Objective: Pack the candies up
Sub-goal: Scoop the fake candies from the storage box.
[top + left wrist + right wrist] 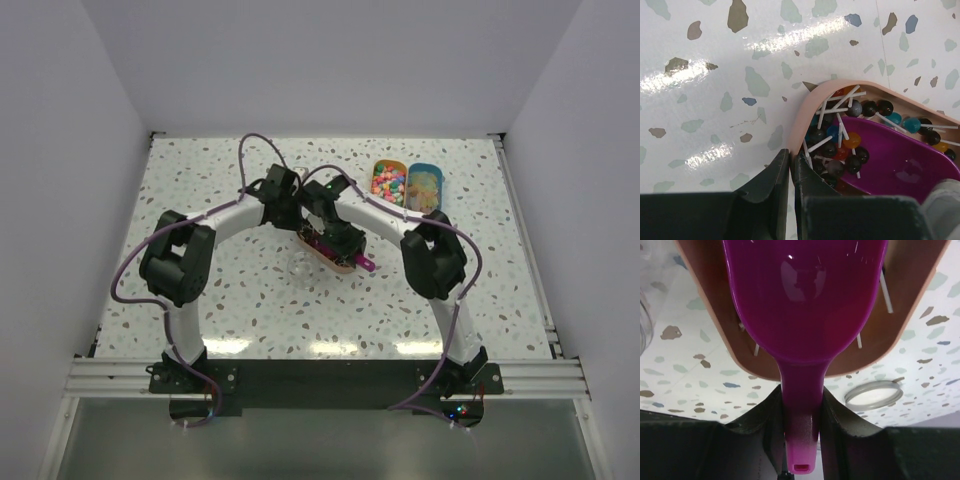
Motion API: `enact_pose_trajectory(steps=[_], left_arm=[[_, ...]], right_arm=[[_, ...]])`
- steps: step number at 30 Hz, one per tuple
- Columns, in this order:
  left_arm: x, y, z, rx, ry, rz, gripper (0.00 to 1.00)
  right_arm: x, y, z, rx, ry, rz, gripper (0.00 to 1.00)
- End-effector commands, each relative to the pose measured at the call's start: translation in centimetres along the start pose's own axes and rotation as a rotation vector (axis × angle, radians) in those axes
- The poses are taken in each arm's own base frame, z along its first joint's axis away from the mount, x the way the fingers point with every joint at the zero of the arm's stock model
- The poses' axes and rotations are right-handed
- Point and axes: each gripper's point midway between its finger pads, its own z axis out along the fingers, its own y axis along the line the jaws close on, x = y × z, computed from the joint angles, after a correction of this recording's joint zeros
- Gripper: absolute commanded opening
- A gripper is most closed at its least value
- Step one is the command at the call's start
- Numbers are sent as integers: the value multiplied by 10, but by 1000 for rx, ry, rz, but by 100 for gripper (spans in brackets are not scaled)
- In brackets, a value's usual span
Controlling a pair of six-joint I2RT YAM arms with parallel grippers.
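Inside the peach tray (801, 117) at the middle of the table (710, 65) you have the candies (837, 150). They are small dark balls with blue, orange and red ones among them, many on thin white sticks, heaped against the tray's rounded end. The purple scoop (900, 162) lies in the same tray, its bowl touching the heap.

Your left claw (792, 167) is pinched together on the tray's rim at that rounded end, one finger outside the wall and one inside. Your right claw (801, 399) is clamped on the scoop's handle, a finger on either side, with the bowl pointing away from it over the tray.

Just beside the tray, on the near side, stands a clear jar (297, 266). A round lid (873, 394) lies flat on the table near the tray. Well apart, toward the far right of the table, an orange tray (388, 180) of bright pastel sweets and a blue tray (425, 187) of pale tan ones sit side by side.
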Motion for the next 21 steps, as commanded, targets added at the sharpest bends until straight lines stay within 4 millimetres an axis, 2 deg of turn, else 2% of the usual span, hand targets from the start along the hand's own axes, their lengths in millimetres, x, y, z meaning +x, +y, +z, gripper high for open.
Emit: enact_pose_trajectory(steps=[1, 3, 5, 6, 8, 9, 15, 18, 21], left_arm=[[-17, -22, -14, 92, -67, -32, 0], [-16, -23, -15, 96, -68, -35, 0], [-17, -22, -16, 89, -70, -35, 0], [-18, -21, -17, 85, -73, -34, 0], [-20, -17, -17, 66, -81, -32, 0], [-21, -15, -18, 57, -84, -29, 0], [-29, 3, -21, 18, -102, -50, 0], [-29, 5, -21, 9, -103, -52, 0], [-28, 6, -19, 3, -100, -51, 0]], right_arm=[[-24, 15, -4, -67, -135, 28, 0], [-38, 13, -7, -70, -213, 47, 0], [-39, 11, -3, -66, -233, 63, 0], [-45, 4, -8, -62, -278, 83, 0], [-39, 4, -4, -78, -287, 93, 0], [-38, -3, -9, -76, -306, 109, 0], [-10, -19, -4, -65, -314, 101, 0], [5, -20, 4, -69, -310, 109, 0], [10, -20, 4, -66, -336, 102, 0]])
